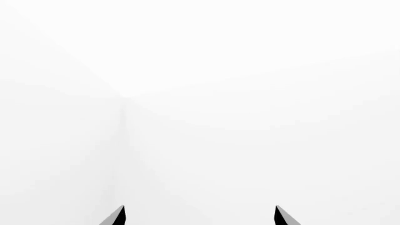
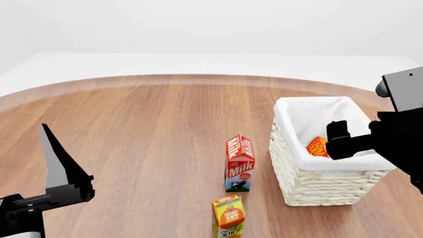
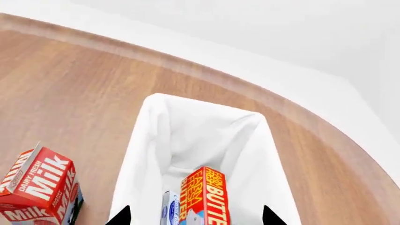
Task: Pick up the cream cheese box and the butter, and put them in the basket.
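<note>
The white wicker basket [image 2: 318,187] stands at the right of the round wooden table. In the right wrist view the red-orange butter [image 3: 206,194] stands inside the basket's cloth liner [image 3: 187,136]. The small blue-and-white cream cheese box [image 3: 169,209] lies right beside it. From the head view only the butter's top [image 2: 317,147] shows. My right gripper [image 3: 196,218] hovers open over the basket, its tips wide apart and touching neither box. My left gripper [image 1: 200,216] is open and empty, held off the table's near left and facing a white wall.
A red-topped milk carton [image 2: 239,162] stands upright just left of the basket. An orange juice carton [image 2: 229,216] stands nearer me, in front of the milk. The table edge [image 2: 165,78] curves along the back. A left finger [image 2: 58,161] points upward at lower left.
</note>
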### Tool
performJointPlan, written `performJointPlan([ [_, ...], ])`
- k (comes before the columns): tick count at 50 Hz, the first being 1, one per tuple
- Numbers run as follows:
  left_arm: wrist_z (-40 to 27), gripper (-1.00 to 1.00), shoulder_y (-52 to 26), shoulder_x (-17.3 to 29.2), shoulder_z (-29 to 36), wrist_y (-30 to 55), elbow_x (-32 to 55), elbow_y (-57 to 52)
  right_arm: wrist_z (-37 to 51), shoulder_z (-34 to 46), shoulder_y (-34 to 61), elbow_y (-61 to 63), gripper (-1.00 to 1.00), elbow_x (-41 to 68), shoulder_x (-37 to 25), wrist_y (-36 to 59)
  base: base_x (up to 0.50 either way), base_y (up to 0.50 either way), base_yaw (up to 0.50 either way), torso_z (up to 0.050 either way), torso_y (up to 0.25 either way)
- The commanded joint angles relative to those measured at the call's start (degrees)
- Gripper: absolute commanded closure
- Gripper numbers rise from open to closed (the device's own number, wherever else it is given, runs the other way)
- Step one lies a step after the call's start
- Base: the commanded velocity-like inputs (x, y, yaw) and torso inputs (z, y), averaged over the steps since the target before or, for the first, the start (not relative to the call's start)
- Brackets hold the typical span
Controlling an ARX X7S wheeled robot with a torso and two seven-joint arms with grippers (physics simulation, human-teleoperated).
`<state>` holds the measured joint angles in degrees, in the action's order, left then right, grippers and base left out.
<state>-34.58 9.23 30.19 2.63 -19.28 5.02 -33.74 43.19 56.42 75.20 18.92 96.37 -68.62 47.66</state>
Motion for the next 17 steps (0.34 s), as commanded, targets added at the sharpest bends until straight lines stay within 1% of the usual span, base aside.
performJointPlan([
  [1, -0.04, -1.00, 0.11, 0.00, 0.13, 0.01, -0.29, -0.22, 4.09, -1.96, -3.13, 14.92, -1.00, 4.21, -8.07, -4.49, 0.00, 0.00, 0.00, 0.000, 0.000],
  [6, -0.07, -1.00, 0.12, -0.01, 0.13, -0.17, -0.35, -0.07, 6.00, -2.48, -3.49, 22.63, -1.00, 5.57, -9.69, -6.00, 0.00, 0.00, 0.00, 0.000, 0.000],
  [11, -0.14, -1.00, 0.22, -0.01, 0.11, -0.14, -0.49, -0.27, 7.60, -2.69, -3.77, 27.52, -1.00, 5.22, -9.68, -6.89, 0.00, 0.00, 0.00, 0.000, 0.000],
  [12, -0.13, -1.00, 0.17, -0.02, 0.18, -0.06, -0.57, -0.30, 7.39, -2.96, -4.38, 28.91, -1.00, 5.50, -10.21, -9.09, 0.00, 0.00, 0.00, 0.000, 0.000],
  [14, -0.13, -1.00, 0.09, -0.05, 0.27, 0.07, -0.68, -0.33, 7.84, -3.05, -4.29, 29.95, -1.00, 4.65, -10.23, -8.74, 0.00, 0.00, 0.00, 0.000, 0.000],
  [15, -0.12, -1.00, 0.04, -0.07, 0.37, 0.19, -0.86, -0.42, 7.44, -3.25, -5.07, 31.39, -1.00, 5.12, -10.92, -11.29, 0.00, 0.00, 0.00, 0.000, 0.000],
  [17, -0.17, -1.00, 0.11, -0.05, 0.36, 0.35, -1.16, -0.70, 8.13, -3.72, -5.15, 33.31, -1.00, 4.19, -11.44, -12.59, 0.00, 0.00, 0.00, 0.000, 0.000],
])
